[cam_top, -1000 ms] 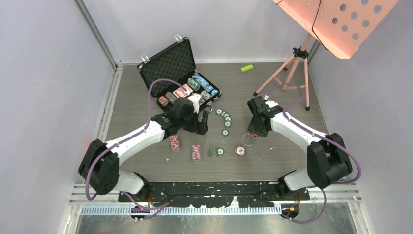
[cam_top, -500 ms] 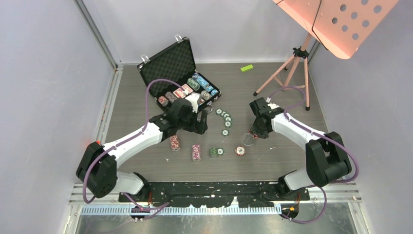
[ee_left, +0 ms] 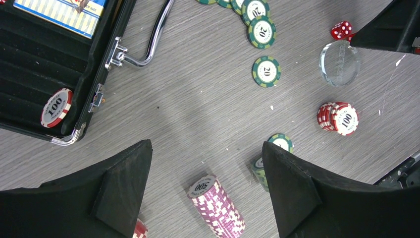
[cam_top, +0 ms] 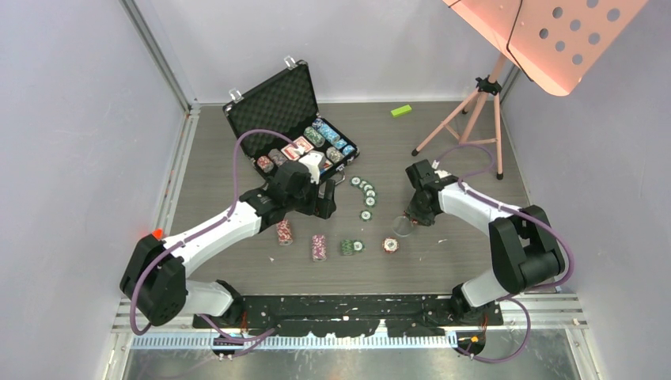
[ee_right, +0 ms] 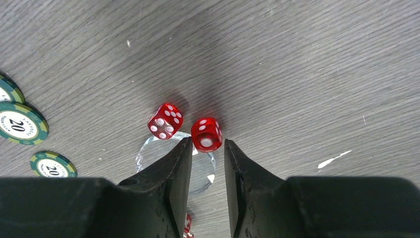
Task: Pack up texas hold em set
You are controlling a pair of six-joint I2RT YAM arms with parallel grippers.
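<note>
**A:** How are the arms set?

**B:** The left arm (cam_top: 229,222) stretches from the near left toward the middle of the grey wood-grain table (cam_top: 459,150), wrist turned down. The left gripper (ee_left: 205,146) hangs over bare board, fingers spread wide with nothing between them. The right arm (cam_top: 475,207) folds in from the near right, and the right gripper (ee_right: 207,144) points down, right of centre.

**A:** And its pincer?

**B:** A narrow gap. A translucent red die (ee_right: 206,132) sits at its mouth with a fingertip on either side. I can't tell whether it is pinched. A second red die (ee_right: 166,121) lies just beside it, by a clear round disc (ee_left: 339,63).

**A:** Anything readable?

**B:** "20" on a loose green-rimmed chip (ee_left: 266,71), "100" on the red-and-white chip stack (ee_left: 339,118), "500" on the purple-and-white chip stack (ee_left: 215,206). Another "100" chip (ee_left: 56,107) lies in the small black foam-lined briefcase (cam_top: 273,99), which stands open at the far side, left of centre.
</note>
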